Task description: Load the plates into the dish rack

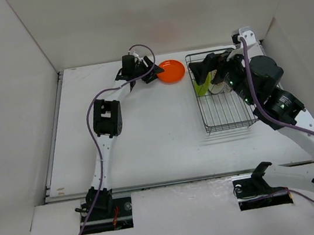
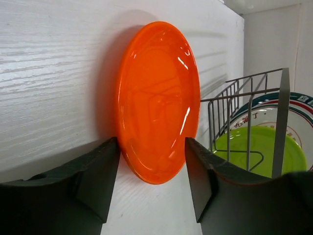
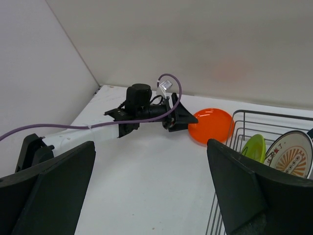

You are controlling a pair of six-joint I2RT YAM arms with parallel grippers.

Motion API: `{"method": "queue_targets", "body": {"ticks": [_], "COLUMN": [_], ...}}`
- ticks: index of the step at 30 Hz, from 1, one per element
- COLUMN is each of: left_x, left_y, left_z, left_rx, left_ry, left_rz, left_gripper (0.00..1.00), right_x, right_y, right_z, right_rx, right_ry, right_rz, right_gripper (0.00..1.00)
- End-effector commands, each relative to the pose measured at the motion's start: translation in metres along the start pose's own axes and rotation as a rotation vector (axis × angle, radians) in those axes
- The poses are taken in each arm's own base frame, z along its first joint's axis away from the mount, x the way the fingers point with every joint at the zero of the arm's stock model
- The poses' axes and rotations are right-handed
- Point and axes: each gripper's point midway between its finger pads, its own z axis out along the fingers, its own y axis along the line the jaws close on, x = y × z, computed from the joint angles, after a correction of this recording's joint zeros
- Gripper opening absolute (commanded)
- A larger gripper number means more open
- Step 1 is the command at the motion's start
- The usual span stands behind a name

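The orange plate [image 1: 171,71] lies flat on the table, just left of the black wire dish rack [image 1: 221,93]. My left gripper [image 1: 152,74] is open at the plate's left rim. In the left wrist view its fingers stand on either side of the orange plate [image 2: 159,98], gripper [image 2: 151,144], with small gaps showing. The lime-green plate [image 1: 202,85] stands on edge in the rack, with the sunburst plate [image 3: 293,156] behind it. A white plate with a green-red rim [image 2: 299,104] stands behind those. My right gripper [image 3: 150,147] is open and empty above the rack's far left end.
White walls close in the table at the back and both sides. The right arm [image 1: 271,88] hangs over the rack's far right part. The left arm [image 1: 106,116] stretches diagonally across the left half of the table, with a purple cable along it.
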Motion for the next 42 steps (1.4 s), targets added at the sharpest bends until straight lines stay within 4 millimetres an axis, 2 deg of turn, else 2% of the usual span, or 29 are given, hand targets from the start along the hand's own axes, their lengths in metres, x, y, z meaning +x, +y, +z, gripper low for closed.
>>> {"method": "queue_targets", "body": {"ticks": [1, 2, 5, 8, 13, 14, 17, 19, 20, 21, 24, 25, 27, 28, 29, 30, 32, 33, 34, 35, 36, 37, 38, 39, 42], "left_x": [0.022, 0.024, 0.022, 0.022, 0.025, 0.026, 0.03, 0.019, 0.023, 0.012, -0.011, -0.027, -0.038, -0.043, -0.053, -0.057, -0.057, -0.061, -0.057, -0.052, -0.055, -0.049, -0.053, -0.047, -0.04], "left_y": [0.031, 0.033, 0.031, 0.031, 0.032, 0.031, 0.033, 0.03, 0.031, 0.021, 0.013, -0.002, -0.018, -0.042, -0.042, -0.046, -0.065, -0.065, -0.064, -0.086, -0.091, -0.096, -0.121, -0.122, -0.145], "left_z": [0.007, 0.007, 0.007, 0.008, 0.008, 0.008, 0.007, -0.002, -0.004, -0.014, -0.038, -0.055, -0.073, -0.09, -0.107, -0.118, -0.151, -0.166, -0.175, -0.192, -0.203, -0.21, -0.227, -0.233, -0.255], "left_rx": [-0.08, -0.087, -0.08, -0.073, -0.068, -0.063, -0.063, -0.043, -0.043, -0.009, 0.044, 0.093, 0.163, 0.252, 0.279, 0.303, 0.374, 0.383, 0.392, 0.417, 0.409, 0.413, 0.429, 0.405, 0.384], "left_ry": [0.039, 0.043, 0.037, 0.031, 0.038, 0.045, 0.057, 0.046, 0.059, 0.05, 0.033, 0.029, 0.035, 0.061, 0.057, 0.061, 0.085, 0.084, 0.095, 0.115, 0.103, 0.115, 0.083, 0.096, 0.095], "left_rz": [-0.065, -0.084, -0.1, -0.106, -0.107, -0.108, -0.113, -0.101, -0.099, -0.086, -0.066, -0.034, 0.037, 0.097, 0.111, 0.135, 0.186, 0.2, 0.226, 0.259, 0.278, 0.297, 0.414, 0.401, 0.45], "left_gripper": [0.53, 0.43, 0.36, 0.21, 0.08, 0.0, 0.0, 0.0, 0.0, 0.0, 0.0, 0.0, 0.0, 0.0, 0.0, 0.0, 0.0, 0.0, 0.0, 0.0, 0.0, 0.0, 0.0, 0.0, 0.0], "right_x": [-0.014, -0.01, -0.009, -0.007, -0.003, -0.003, 0.004, 0.007, 0.011, 0.01, 0.021, 0.026, 0.036, 0.035, 0.042, 0.035, 0.037, 0.037, 0.04, 0.041, 0.042, 0.033, 0.048, 0.055, 0.064], "right_y": [0.005, 0.005, 0.004, 0.006, 0.006, 0.006, 0.004, 0.001, 0.0, -0.004, -0.006, -0.002, -0.005, -0.001, 0.002, 0.007, 0.011, 0.007, 0.006, 0.004, -0.002, 0.0, -0.003, -0.002, 0.006], "right_z": [-0.004, -0.003, -0.005, -0.008, -0.007, -0.007, -0.007, -0.004, -0.003, -0.002, 0.008, 0.01, 0.02, 0.02, 0.024, 0.025, 0.03, 0.036, 0.046, 0.053, 0.06, 0.068, 0.084, 0.091, 0.12], "right_rx": [-0.019, -0.017, -0.017, -0.026, -0.024, -0.024, -0.019, 0.0, 0.003, 0.014, 0.008, -0.012, -0.017, -0.037, -0.066, -0.09, -0.14, -0.14, -0.147, -0.153, -0.156, -0.165, -0.172, -0.19, -0.229], "right_ry": [-0.053, -0.044, -0.044, -0.042, -0.033, -0.033, -0.015, -0.01, -0.002, -0.005, 0.028, 0.043, 0.074, 0.07, 0.093, 0.066, 0.063, 0.057, 0.052, 0.063, 0.074, 0.057, 0.092, 0.105, 0.111], "right_rz": [0.033, 0.03, 0.03, 0.04, 0.038, 0.038, 0.032, 0.03, 0.027, 0.027, 0.017, 0.015, 0.009, 0.011, 0.0, 0.006, -0.003, -0.003, -0.003, -0.004, 0.006, 0.018, 0.028, 0.042, 0.071], "right_gripper": [1.0, 1.0, 1.0, 1.0, 1.0, 1.0, 1.0, 1.0, 1.0, 1.0, 1.0, 1.0, 1.0, 1.0, 1.0, 1.0, 1.0, 1.0, 1.0, 1.0, 1.0, 1.0, 1.0, 1.0, 0.98]}}
